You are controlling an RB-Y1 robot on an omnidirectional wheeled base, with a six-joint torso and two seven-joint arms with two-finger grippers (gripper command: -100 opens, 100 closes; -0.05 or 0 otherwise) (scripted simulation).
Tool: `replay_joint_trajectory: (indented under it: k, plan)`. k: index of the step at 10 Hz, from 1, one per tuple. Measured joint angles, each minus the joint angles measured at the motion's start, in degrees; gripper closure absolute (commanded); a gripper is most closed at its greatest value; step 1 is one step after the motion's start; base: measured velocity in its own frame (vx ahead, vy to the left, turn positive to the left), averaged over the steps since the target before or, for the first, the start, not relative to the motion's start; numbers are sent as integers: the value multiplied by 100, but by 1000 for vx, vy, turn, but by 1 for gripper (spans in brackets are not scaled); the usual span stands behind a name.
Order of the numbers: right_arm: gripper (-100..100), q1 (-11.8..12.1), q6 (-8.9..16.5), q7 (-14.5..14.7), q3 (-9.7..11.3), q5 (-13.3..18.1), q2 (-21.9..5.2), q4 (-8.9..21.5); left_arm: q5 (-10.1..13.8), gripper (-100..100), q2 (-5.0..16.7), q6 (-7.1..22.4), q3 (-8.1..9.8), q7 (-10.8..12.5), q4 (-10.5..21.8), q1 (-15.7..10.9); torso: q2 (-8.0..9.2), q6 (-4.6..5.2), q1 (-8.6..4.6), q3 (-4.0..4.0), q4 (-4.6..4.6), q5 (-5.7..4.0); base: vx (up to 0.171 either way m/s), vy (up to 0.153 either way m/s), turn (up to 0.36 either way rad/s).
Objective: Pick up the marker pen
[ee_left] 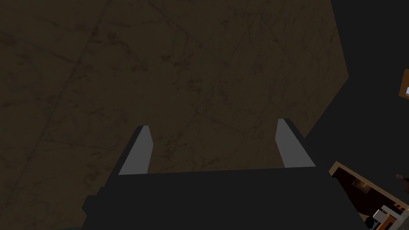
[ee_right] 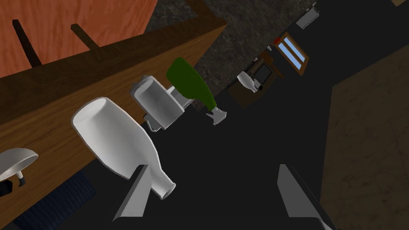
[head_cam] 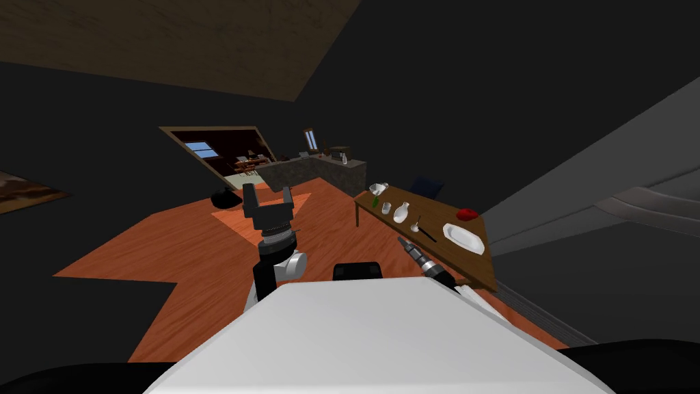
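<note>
Black, slim marker pen (head_cam: 427, 234): laid on the wooden table (head_cam: 437, 212) just beyond the right gripper (head_cam: 402, 240), beside a white plate (head_cam: 463, 237). Gripper spread wide, empty. Judged light, rigid, slick; best pinched mid-barrel. Left gripper (head_cam: 268, 195) likewise spread, empty.

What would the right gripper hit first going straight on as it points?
Likely the white bottle, its neck beside one jaw of the right gripper; past it only dark wall, depth unclear.

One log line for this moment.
phase approach | left tool open, raised | right tool open near white bottle | marker pen on table, ungrasped
</note>
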Motion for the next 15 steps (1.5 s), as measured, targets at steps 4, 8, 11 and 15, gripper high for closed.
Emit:
replay_joint_trajectory:
  k: [4, 8, 11, 15]
  plan:
    - [-100, 115, 70, 232, 45, 213, -332, 433, 0, 0, 0, 0, 0, 0, 0, -1, 1, -4, -6, 2, 1, -1, 43, 20, 81]
    - [-100, 27, 206, 590, 157, 533, -708, 1270, 0, 0, 0, 0, 0, 0, 0, 0, -13, 1, -1, -7, -3, -1, 80, 31, 145]
    - [-100, 15, 320, 810, 228, 754, -1058, 1769, 0, 0, 0, 0, 0, 0, 0, 0, -12, -4, -12, -6, -1, -2, 82, 9, 134]
    - [-100, -38, 534, 1282, 347, 1167, -1406, 2605, 0, 0, 0, 0, 0, 0, 0, 0, -17, -2, -12, -10, -3, -3, 81, -2, 101]
